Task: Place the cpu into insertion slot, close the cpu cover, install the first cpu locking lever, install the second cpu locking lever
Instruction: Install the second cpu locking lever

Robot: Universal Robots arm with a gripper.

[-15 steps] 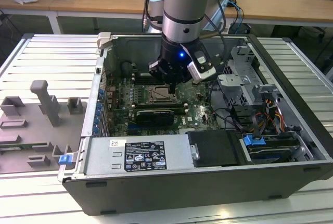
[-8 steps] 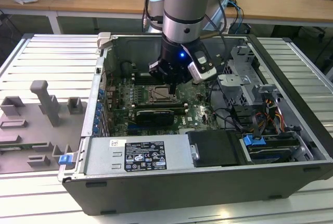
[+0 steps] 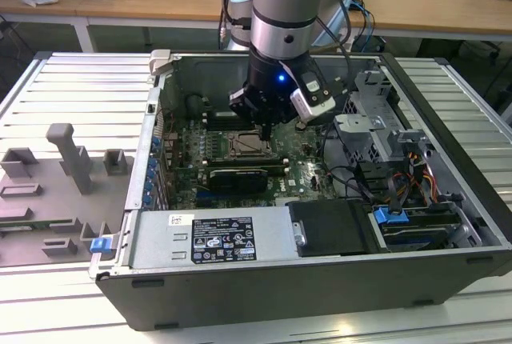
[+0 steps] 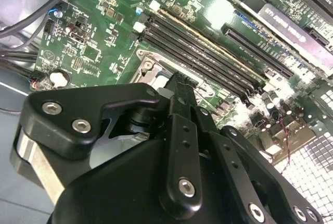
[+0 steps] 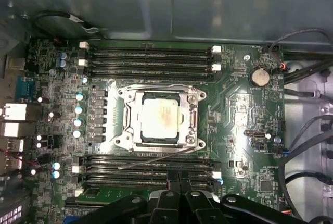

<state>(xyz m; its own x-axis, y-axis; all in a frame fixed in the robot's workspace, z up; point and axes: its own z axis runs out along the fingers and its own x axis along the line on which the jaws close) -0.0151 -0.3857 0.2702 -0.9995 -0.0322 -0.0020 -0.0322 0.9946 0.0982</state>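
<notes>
The pale silver-beige square cpu (image 5: 160,120) lies flat inside the square dark insertion slot (image 5: 141,136) with its silver rim, at the middle of the green circuit board (image 5: 244,109). The thin silver metal cpu cover (image 5: 188,124) lies down around the chip, its frame edges hugging the chip's four sides, the chip's top showing through the cut-out. A thin silver wire locking lever (image 5: 156,159) slants free along the socket's edge nearest the black claw (image 5: 179,195), lying across the rows of long black memory slots (image 5: 151,174). The claw hangs above those slots just beside the socket, apart from the cover; its fingers look pressed together and hold nothing. In the exterior view the claw (image 3: 265,130) stands over the board inside the open grey computer case (image 3: 264,288), with the case walls well apart from it.
</notes>
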